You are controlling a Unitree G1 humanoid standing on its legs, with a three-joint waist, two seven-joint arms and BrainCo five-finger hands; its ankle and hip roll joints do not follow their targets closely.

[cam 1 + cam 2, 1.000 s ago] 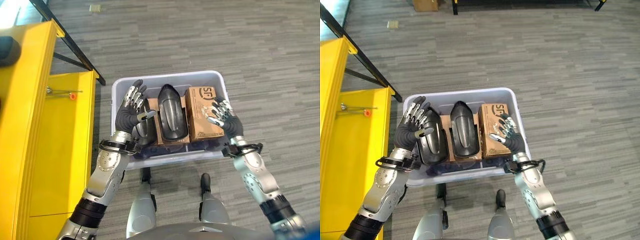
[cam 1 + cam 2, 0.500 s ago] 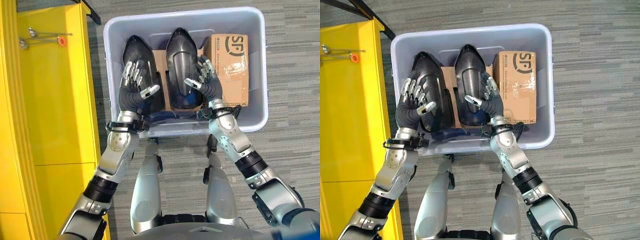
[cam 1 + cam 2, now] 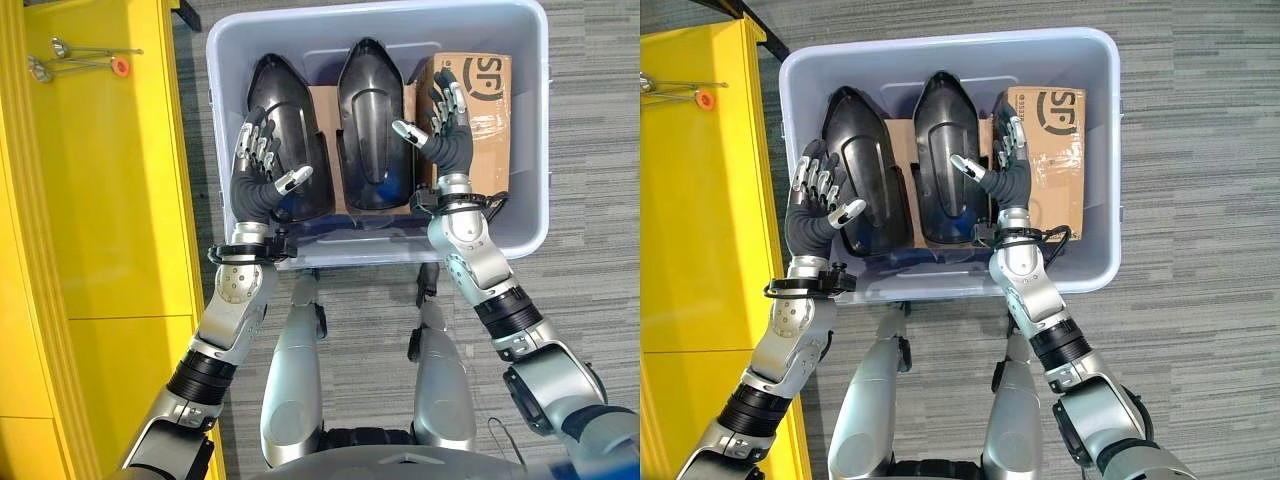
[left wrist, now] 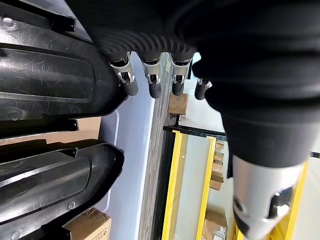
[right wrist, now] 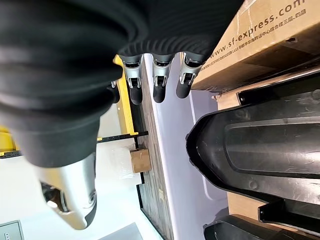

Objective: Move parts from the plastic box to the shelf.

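I see two glossy black moulded plastic parts lying side by side in the pale grey plastic box (image 3: 225, 110) on the floor. My left hand (image 3: 258, 180), fingers spread, hovers over the left part (image 3: 290, 130); my right hand (image 3: 445, 135), fingers apart, sits between the middle part (image 3: 372, 120) and the brown cardboard carton (image 3: 485, 110).

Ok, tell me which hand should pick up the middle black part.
Probably the right. The right hand is open between the middle black part and the cardboard box, thumb toward that part. The left hand is open over the other black part.
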